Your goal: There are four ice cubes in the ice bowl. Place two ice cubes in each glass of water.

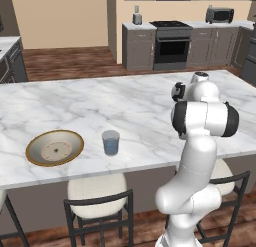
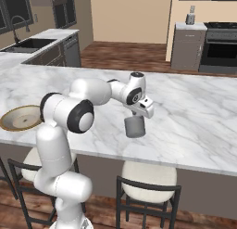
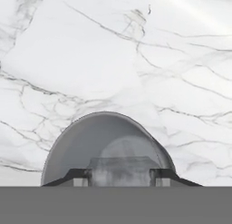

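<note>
1. The ice cube (image 3: 119, 168) seems to sit as a pale block between the two fingertips of the gripper (image 3: 119, 177), which stands half closed on it. It hangs directly over the mouth of the darker glass of water (image 2: 135, 128), near the counter's near edge.
2. Risk: the cube is tiny and probably slick. If the jaws part while the hand is off-centre, the cube could strike the rim and skid across the marble counter (image 1: 125, 101).
3. Risk: the fingers hang very close to the glass. A sideways move before lifting could tip it and spill the water.
4. Risk: miscounting. Each glass needs two cubes, and the bluer glass of water (image 1: 110, 142) stands well to the left, just right of the ice bowl (image 1: 31, 150).
5. Hard to make out: the cube's edges blur into the grey glass behind it, so the grip is a judgement.
6. I cannot tell whether either glass already holds ice, nor how many cubes lie in the bowl.
7. From the left base view the arm's own body hides the hand and the darker glass.
</note>
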Motion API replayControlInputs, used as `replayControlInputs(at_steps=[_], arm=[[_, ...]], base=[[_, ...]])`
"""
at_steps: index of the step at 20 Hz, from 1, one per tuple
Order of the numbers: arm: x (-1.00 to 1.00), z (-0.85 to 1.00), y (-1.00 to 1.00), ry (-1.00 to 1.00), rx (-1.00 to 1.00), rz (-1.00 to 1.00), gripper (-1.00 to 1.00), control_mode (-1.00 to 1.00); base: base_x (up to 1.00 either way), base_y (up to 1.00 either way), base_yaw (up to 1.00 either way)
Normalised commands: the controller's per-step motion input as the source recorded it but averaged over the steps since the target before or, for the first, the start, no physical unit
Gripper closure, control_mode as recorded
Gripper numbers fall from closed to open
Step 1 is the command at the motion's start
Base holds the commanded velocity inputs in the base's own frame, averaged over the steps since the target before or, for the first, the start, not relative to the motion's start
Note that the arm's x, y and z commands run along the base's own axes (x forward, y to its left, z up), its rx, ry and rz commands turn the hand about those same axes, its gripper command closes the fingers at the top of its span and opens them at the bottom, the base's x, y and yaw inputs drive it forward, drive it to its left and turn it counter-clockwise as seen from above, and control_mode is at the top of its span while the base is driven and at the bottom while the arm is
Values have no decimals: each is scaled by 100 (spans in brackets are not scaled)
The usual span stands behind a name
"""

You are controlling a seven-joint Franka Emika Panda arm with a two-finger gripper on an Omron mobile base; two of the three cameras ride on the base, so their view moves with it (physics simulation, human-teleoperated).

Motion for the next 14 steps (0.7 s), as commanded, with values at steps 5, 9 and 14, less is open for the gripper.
replayControlInputs(at_steps=[5, 9, 14], arm=[[0, -17, 0, 0, 0, 0, -100, -100], [0, -8, 0, -1, 0, 0, -100, -100], [0, -9, 0, 0, 0, 0, -100, -100]], base=[[0, 0, 0], [0, 0, 0], [0, 0, 0]])
